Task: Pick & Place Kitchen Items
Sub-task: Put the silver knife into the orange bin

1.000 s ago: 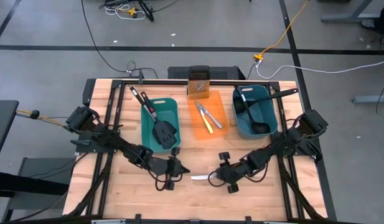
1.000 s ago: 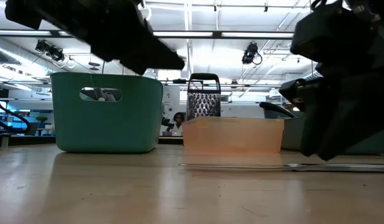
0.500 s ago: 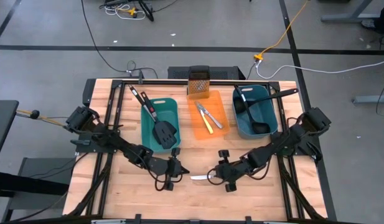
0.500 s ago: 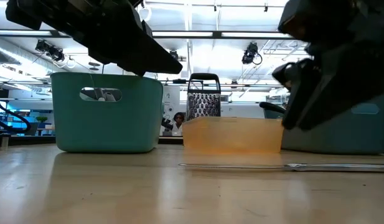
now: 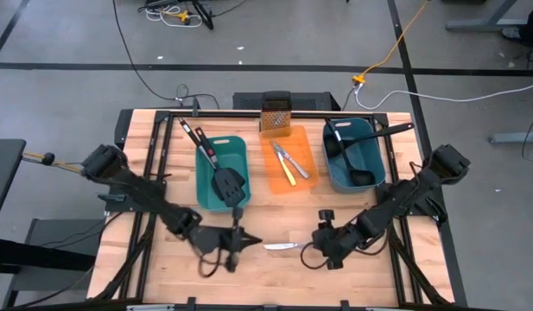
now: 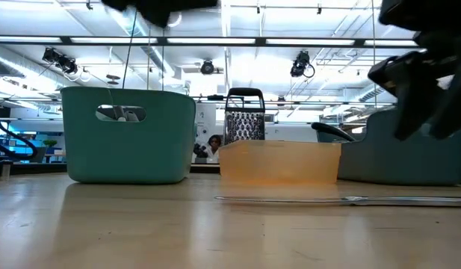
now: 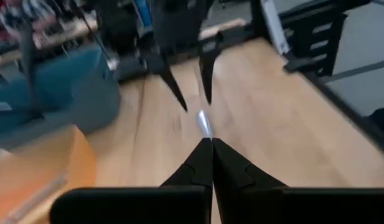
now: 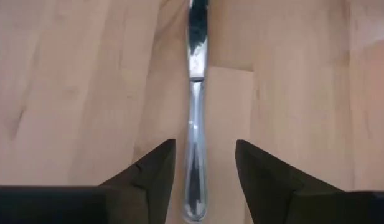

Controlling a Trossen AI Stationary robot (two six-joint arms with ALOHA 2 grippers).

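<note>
While my right gripper (image 8: 203,171) hangs spread over the table knife (image 8: 195,118), my clenched left gripper (image 5: 249,239) faces it; tubs and tray sit close together.

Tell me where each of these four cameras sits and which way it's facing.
High view: overhead, looking straight down; both arms show.
Low view: tabletop height, level across the table; arm parts at top.
Left wrist view: past the shut left gripper toward the right arm's open fingers.
Right wrist view: down between the open right gripper fingers.
Shared: all four show the silver knife lying on the wood.
</note>
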